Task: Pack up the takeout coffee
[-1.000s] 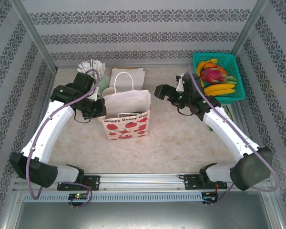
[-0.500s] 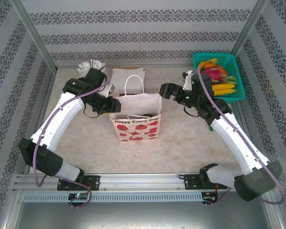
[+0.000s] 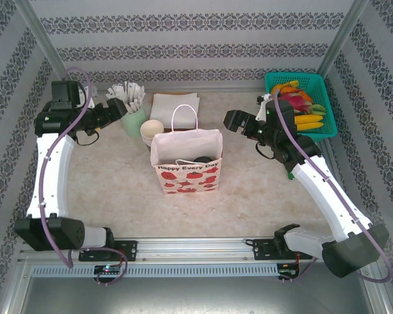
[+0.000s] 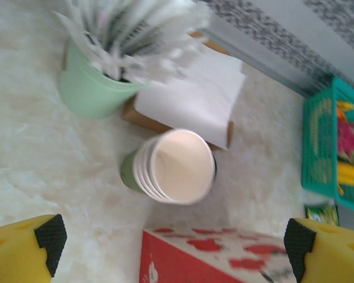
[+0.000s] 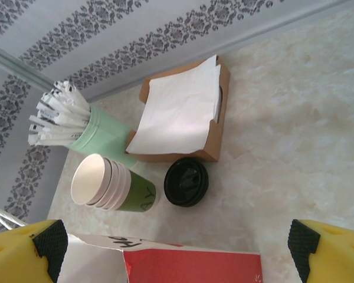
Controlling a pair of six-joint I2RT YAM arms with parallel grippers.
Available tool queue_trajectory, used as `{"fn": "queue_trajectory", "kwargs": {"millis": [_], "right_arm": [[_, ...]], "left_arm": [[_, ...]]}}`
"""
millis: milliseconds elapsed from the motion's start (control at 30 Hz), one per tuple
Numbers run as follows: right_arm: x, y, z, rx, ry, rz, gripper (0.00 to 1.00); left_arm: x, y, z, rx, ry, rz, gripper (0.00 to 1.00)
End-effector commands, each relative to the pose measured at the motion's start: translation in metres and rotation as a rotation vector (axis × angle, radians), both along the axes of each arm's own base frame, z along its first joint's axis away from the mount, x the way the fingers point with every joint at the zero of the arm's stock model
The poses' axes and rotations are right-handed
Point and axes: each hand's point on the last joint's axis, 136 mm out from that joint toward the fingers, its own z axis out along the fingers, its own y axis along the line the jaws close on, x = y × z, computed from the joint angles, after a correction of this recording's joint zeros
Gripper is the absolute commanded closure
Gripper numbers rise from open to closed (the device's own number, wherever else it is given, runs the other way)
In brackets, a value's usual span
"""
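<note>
The white paper bag (image 3: 187,171) on the counter carries the printed line "Happy Every Day" across its front, above red strawberry pictures. In the right wrist view, dark lettering at the bag's (image 5: 189,265) top edge is too cut off to read.

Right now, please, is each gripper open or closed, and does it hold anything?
Left gripper: open, holding nothing.
Right gripper: open, holding nothing.
</note>
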Motion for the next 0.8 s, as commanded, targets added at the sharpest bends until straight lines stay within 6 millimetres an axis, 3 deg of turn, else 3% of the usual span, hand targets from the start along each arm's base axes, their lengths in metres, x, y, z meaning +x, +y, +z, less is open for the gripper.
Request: {"fn": "queue_trajectory", "kwargs": {"millis": [0, 200, 367, 567, 767], "right_arm": [[0.005, -0.012, 0.026, 0.008, -0.082, -0.069, 0.02], [-0.001, -0.016, 0.018, 0.0, -0.069, -0.079, 0.02], [-0.002, -0.021, 0.013, -0.01, -0.06, -0.102, 0.02], [-0.003, -0.021, 0.014, -0.018, -0.061, -0.097, 0.02], [-0.002, -0.021, 0.014, -0.023, -0.058, -0.096, 0.02]], "left_arm": [[0.027, 0.035, -0.013, -0.015, -0.015, 0.153, 0.03], [0.052, 0.057, -0.026, -0.085, -0.014, 0.179, 0.12], [0.069, 0.067, -0.047, -0.125, 0.026, 0.177, 0.35], [0.085, 0.072, -0.06, -0.149, 0.038, 0.156, 0.53], [0.103, 0.075, -0.064, -0.187, 0.016, 0.122, 0.55]]}}
